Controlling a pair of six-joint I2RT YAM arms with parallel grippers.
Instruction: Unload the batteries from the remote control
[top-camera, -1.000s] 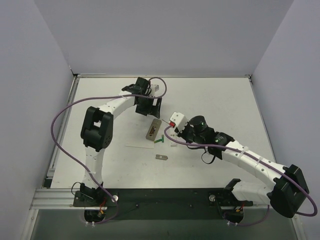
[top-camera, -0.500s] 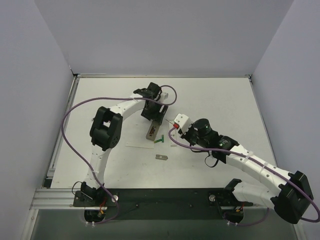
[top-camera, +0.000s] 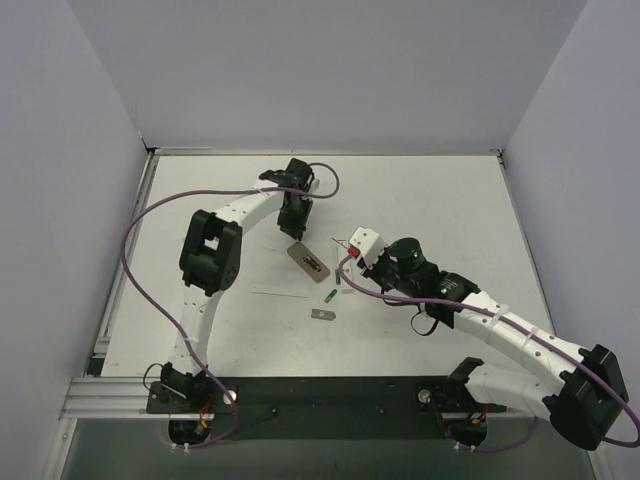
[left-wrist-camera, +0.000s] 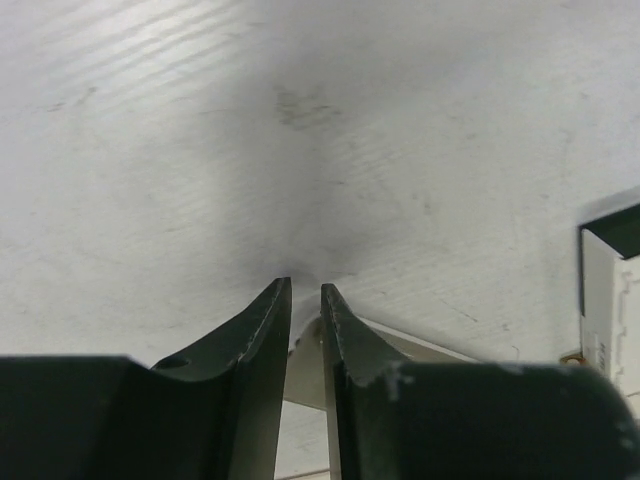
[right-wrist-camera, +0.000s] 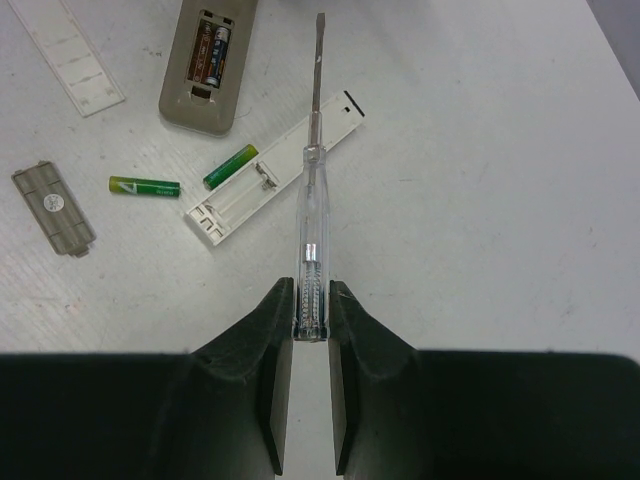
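**A:** How far along is it?

**B:** Partway, I'd judge. Nearest lies the plate (right-wrist-camera: 52, 207), off the remote and flat on the table (right-wrist-camera: 480, 150). Just past it, two batteries (right-wrist-camera: 145, 186) lie loose, one nearer and one a little farther, the farther one just beside a white tray (right-wrist-camera: 270, 180).

**A:** And the right gripper (right-wrist-camera: 307, 290)?

**B:** Its fingers are clamped on the clear handle of a screwdriver (right-wrist-camera: 312, 150). The blade points out over the tray and touches nothing.

**A:** Where's the remote (right-wrist-camera: 205, 60)?

**B:** Mid-table, beyond the batteries, slot up and open, with the strip (right-wrist-camera: 70, 50) to its left. Something dark with red and white marks sits in the slot. I cannot tell whether that is more cells or only the contacts, so either the slot needs emptying or the job is close to done.

**A:** The left gripper (left-wrist-camera: 305, 295)?

**B:** Farthest, by the remote's far end. Its fingers are nearly together with nothing between them.
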